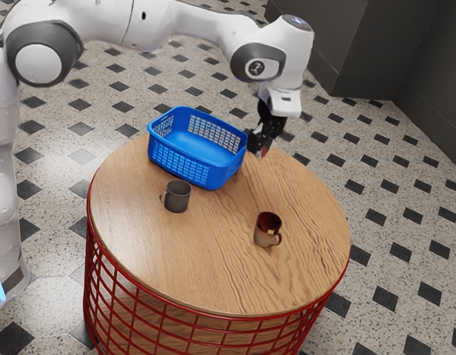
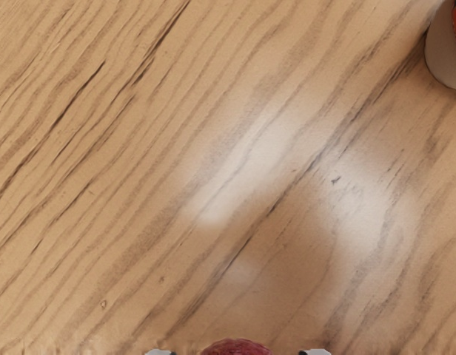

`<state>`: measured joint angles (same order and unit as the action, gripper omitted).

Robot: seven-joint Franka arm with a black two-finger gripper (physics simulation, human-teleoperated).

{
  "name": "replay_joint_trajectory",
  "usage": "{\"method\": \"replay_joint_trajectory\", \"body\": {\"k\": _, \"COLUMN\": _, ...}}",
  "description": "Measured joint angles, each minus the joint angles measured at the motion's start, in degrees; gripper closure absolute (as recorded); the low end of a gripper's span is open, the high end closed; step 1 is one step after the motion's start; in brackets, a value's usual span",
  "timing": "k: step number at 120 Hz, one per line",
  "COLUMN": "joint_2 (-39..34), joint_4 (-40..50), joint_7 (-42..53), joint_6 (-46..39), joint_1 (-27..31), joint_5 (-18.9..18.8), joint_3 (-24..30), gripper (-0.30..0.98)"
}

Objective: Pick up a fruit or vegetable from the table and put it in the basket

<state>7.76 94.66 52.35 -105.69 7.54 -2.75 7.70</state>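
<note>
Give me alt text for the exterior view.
A robot arm holds its black gripper near a blue basket on a round wooden table, a small red thing at its tip. Nearer the camera stand a grey mug and a red-and-tan mug.

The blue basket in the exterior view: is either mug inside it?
No, the grey mug and the brown mug both stand on the wooden table outside the basket.

We see a pale brown wooden tabletop point(image 2: 139, 222) with dark slanting grain and soft white glare. Well apart from each other, we have a rounded dark red thing point(image 2: 237, 347) and a greyish-beige round mug point(image 2: 441, 59) with an orange-red inside, both partly cut off.
</note>
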Motion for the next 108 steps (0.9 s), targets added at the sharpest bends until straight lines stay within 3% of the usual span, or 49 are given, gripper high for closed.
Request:
{"method": "replay_joint_trajectory", "body": {"k": 24, "joint_2": -9.18, "joint_4": 6.2, "joint_7": -0.37, "joint_6": 2.24, "joint_1": -0.16, "joint_5": 0.17, "joint_3": -4.1, "gripper": 0.53}}
{"method": "replay_joint_trajectory", "body": {"k": 72, "joint_2": -11.34, "joint_4": 10.54, "joint_7": -0.6, "joint_6": 3.31, "joint_1": 1.58, "joint_5": 0.12, "joint_3": -11.3, "gripper": 0.54}}
{"method": "replay_joint_trajectory", "body": {"k": 89, "joint_2": -11.54, "joint_4": 11.08, "joint_7": -0.54, "joint_6": 3.66, "joint_1": 0.48, "joint_5": 0.12, "joint_3": -11.31, "gripper": 0.22}}
{"method": "replay_joint_trajectory", "body": {"k": 108, "joint_2": -11.78, "joint_4": 11.13, "joint_7": -0.46, "joint_6": 4.12, "joint_1": -0.22, "joint_5": 0.07, "joint_3": -11.31, "gripper": 0.07}}
